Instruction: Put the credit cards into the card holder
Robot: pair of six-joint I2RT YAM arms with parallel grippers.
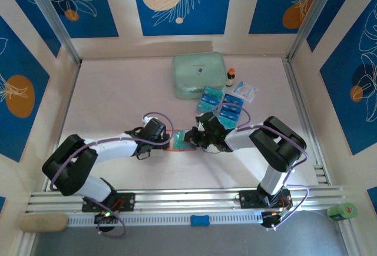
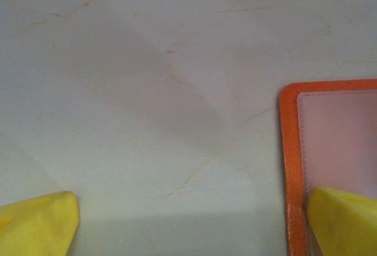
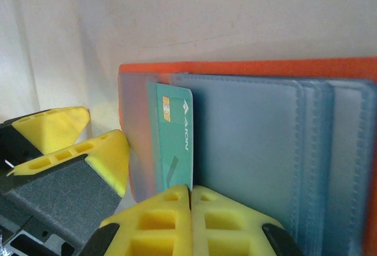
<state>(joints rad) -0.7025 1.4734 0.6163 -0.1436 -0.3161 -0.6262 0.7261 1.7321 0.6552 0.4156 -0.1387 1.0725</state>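
The orange card holder (image 1: 180, 139) lies open on the table between both grippers. In the right wrist view its greyish pockets (image 3: 247, 150) face up, and one teal credit card (image 3: 174, 135) sits partly under the clear left sleeve. My right gripper (image 3: 190, 194) is shut, with its yellow fingertips pressed together over the card's near end. My left gripper (image 2: 191, 226) is open. Its right finger (image 2: 344, 220) rests on the card holder's (image 2: 336, 144) clear pocket, and its left finger is over bare table. Several more credit cards (image 1: 222, 104) lie spread behind the right arm.
A large mint-green zip case (image 1: 199, 75) stands at the back centre. A small dark bottle (image 1: 231, 77) and a white-and-blue packet (image 1: 245, 90) are beside it. The left gripper's yellow fingers (image 3: 109, 156) sit close to the card holder's left edge.
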